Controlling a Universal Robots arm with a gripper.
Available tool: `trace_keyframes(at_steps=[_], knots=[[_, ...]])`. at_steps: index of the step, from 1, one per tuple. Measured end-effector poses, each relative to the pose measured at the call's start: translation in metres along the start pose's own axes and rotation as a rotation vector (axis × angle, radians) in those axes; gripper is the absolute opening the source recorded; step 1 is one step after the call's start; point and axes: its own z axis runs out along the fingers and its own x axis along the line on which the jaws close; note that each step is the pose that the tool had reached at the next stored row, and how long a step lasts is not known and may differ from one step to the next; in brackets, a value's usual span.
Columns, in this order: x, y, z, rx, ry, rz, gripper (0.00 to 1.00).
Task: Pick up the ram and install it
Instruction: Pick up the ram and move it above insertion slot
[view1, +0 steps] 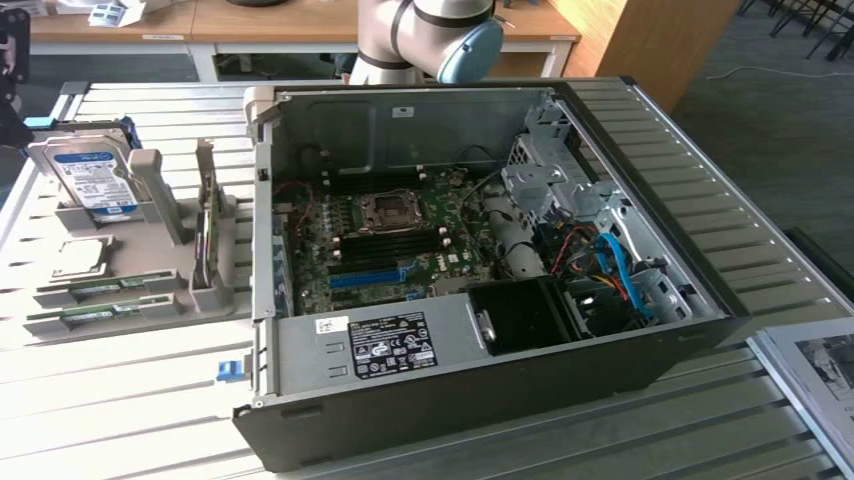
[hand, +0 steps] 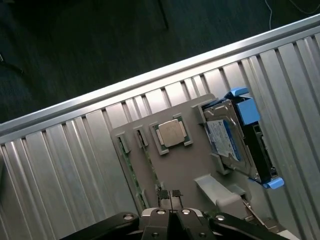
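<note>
Ram (view1: 107, 288): two thin green sticks seated in slots of the grey fixture (view1: 227, 295), just beside the CPU chip (view1: 83, 258), on the side away from the hard drive (view1: 91, 180). Neither stick is lifted yet. The open PC case (view1: 441, 400) sits well apart from the CPU chip, toward the exterior view's right.

Gripper (hand: 170, 194) hovers well above the fixture, w/ tips not close to either stick. Jaws are drawn together, only a hairline gap btwn them, nothing held.

Handling (judgement): very light and stiff but thin, so it prob. won't tolerate twisting or a hard squeeze. Board faces are smooth, chips and contact edge fragile. Best hold is across the two flat faces near mid-length, on the upper edge, keeping pads off the contacts. A centred grip should stop it tilting on lift.
</note>
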Motion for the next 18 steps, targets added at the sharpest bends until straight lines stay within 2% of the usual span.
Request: trace_keyframes(at_steps=[18], knots=[[0.0000,0.0000,0.0001,-0.0054,0.0105,-0.233,0.10]])
